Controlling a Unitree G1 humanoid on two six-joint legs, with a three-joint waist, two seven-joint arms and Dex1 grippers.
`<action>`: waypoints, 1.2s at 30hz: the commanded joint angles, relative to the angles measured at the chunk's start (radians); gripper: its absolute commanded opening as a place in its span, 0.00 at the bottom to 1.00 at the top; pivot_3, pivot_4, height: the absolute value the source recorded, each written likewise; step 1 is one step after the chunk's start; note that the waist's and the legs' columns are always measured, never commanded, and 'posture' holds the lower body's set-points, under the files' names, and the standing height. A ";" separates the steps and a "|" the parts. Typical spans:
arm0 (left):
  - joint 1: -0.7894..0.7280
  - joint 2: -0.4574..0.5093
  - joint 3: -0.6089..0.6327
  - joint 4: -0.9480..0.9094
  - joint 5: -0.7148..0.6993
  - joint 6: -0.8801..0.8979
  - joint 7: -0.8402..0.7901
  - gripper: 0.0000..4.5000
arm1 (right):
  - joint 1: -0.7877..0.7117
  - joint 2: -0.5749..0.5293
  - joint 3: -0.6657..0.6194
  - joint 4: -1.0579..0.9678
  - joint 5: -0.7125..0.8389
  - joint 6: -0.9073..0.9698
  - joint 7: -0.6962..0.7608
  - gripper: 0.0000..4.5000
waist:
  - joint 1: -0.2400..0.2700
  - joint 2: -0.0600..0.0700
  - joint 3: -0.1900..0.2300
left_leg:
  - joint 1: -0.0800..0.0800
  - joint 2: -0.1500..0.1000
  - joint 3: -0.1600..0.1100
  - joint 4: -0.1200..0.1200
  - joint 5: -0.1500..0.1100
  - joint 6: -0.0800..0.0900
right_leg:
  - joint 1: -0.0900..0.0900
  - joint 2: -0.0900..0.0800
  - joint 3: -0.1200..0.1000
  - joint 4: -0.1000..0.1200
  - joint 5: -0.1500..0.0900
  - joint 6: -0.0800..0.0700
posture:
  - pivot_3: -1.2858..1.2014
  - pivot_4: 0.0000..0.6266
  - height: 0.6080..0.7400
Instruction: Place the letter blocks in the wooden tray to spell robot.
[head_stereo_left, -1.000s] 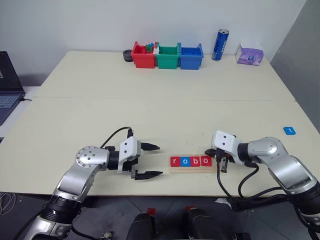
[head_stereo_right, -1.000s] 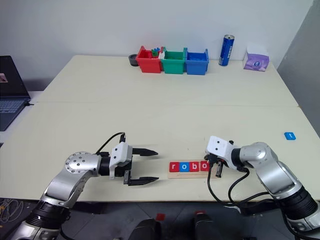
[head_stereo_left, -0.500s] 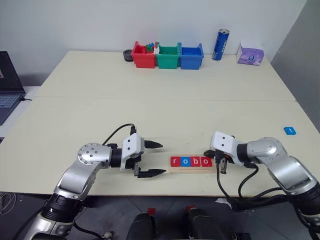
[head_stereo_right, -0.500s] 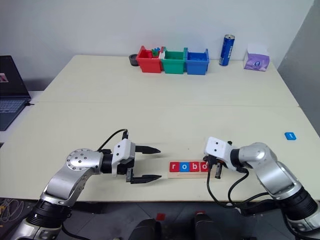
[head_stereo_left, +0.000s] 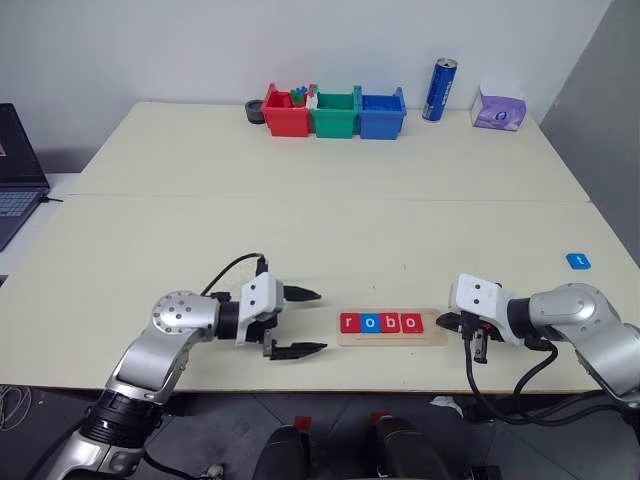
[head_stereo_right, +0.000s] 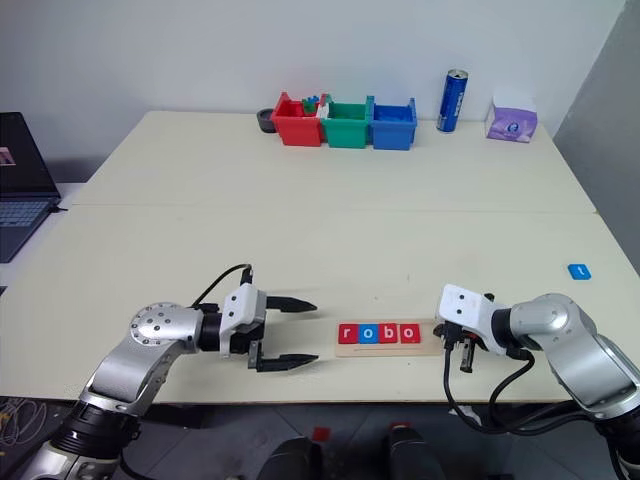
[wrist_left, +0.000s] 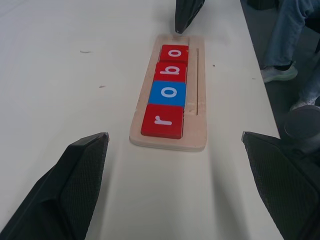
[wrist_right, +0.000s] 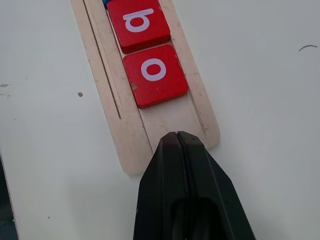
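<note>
The wooden tray (head_stereo_left: 433, 331) lies near the table's front edge. Its groove holds several letter blocks reading r (head_stereo_left: 349, 322), o (head_stereo_left: 369, 322), b (head_stereo_left: 390, 322), o (head_stereo_left: 411, 322), in red, blue, red, red. The slot at its right end (wrist_right: 167, 117) is bare. A blue letter block (head_stereo_left: 578, 261) lies alone far to the right. My right gripper (head_stereo_left: 445, 322) is shut and empty, its tip just past the tray's right end and pointing along it. My left gripper (head_stereo_left: 320, 320) is open and empty to the left of the tray.
Red (head_stereo_left: 287, 112), green (head_stereo_left: 335, 113) and blue bins (head_stereo_left: 383, 113) stand at the back, with a blue can (head_stereo_left: 441, 88) and a purple tissue pack (head_stereo_left: 499, 110) to their right. A laptop (head_stereo_left: 14, 185) sits at the far left. A person's legs (wrist_left: 295, 35) stand beyond the table's front edge.
My right gripper has drawn back to the right, from beside the last red tile to just beyond the tray's end. The left gripper is where it was a second ago.
</note>
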 joint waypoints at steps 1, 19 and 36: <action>0.000 0.002 0.007 -0.021 -0.002 -0.020 0.001 1.00 | -0.015 0.022 0.022 -0.015 -0.002 -0.015 0.001 0.00 | 0.000 0.000 0.000 | 0.000 0.000 0.000 0.000 0.000 0.000 | 0.000 0.000 0.000 0.000 0.000 0.000 | 0.52 0.24 1.00; 0.002 0.007 0.010 -0.075 -0.015 0.033 0.016 1.00 | -0.068 0.093 0.077 -0.018 -0.007 -0.001 -0.005 0.00 | 0.000 0.000 0.000 | 0.000 0.000 0.000 0.000 0.000 0.000 | 0.000 0.000 0.000 0.000 0.000 0.000 | 0.52 0.24 1.00; -0.007 -0.014 -0.001 -0.072 -0.024 0.035 0.016 1.00 | 0.113 0.322 -0.616 0.098 0.113 0.122 -0.411 0.77 | 0.003 -0.001 -0.001 | -0.001 -0.001 0.000 0.000 0.000 0.000 | 0.000 0.000 0.001 0.000 0.002 -0.003 | 0.52 0.24 1.00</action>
